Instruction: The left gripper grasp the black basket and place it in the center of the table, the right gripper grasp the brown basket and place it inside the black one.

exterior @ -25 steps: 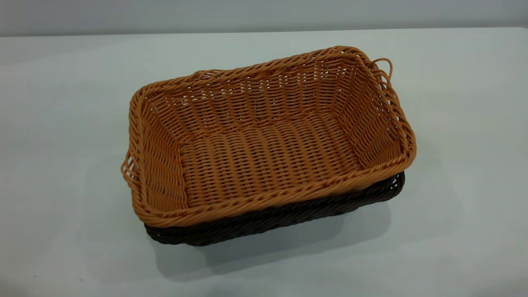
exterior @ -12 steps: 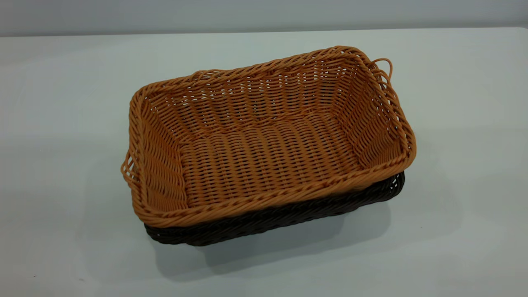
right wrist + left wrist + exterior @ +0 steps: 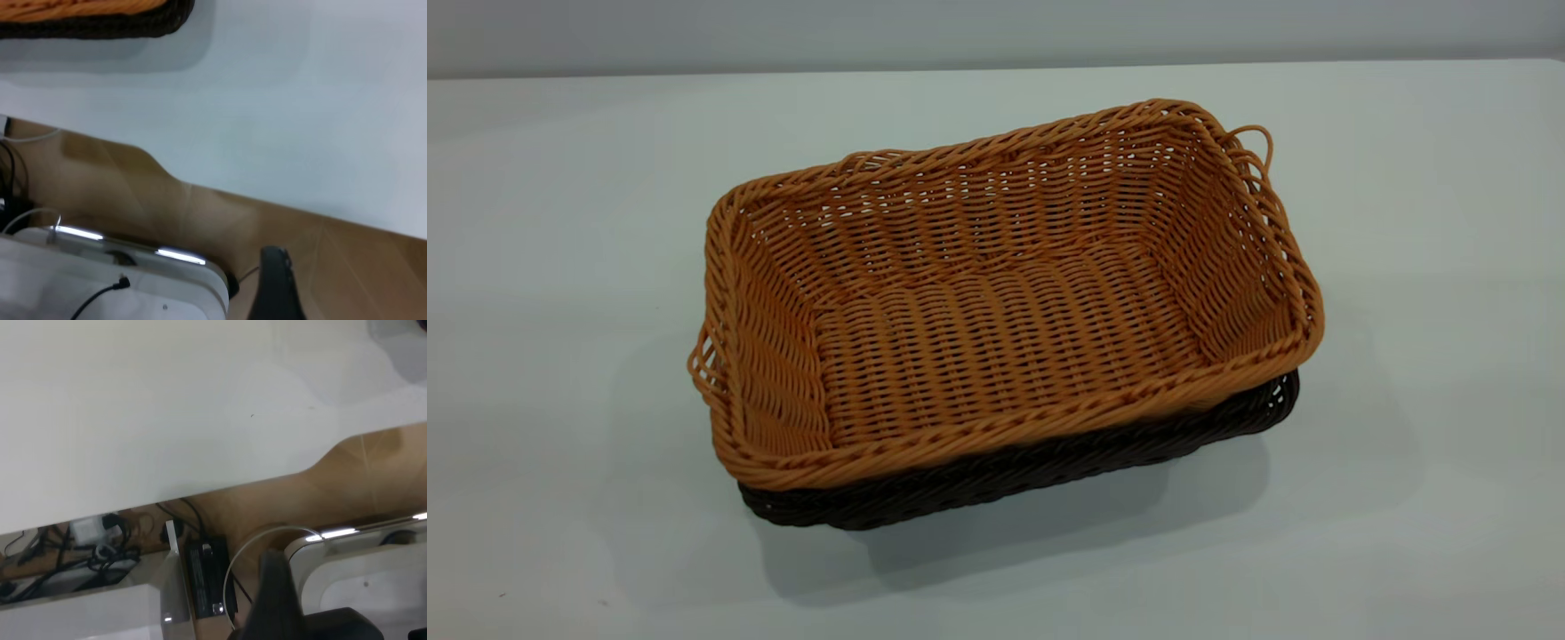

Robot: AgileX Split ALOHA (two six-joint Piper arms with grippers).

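The brown basket sits nested inside the black basket, which shows only as a dark band under its near and right rim. The pair stands near the middle of the white table. Neither gripper is in the exterior view. The left gripper shows blurred in its wrist view, off the table's edge, away from the baskets. The right gripper is also off the table's edge. Its wrist view catches a corner of the black basket with the brown basket in it, far off.
Below the table's edge lie a wooden floor, cables and a black power unit, and a white rounded arm base, also in the right wrist view. The table around the baskets is bare white surface.
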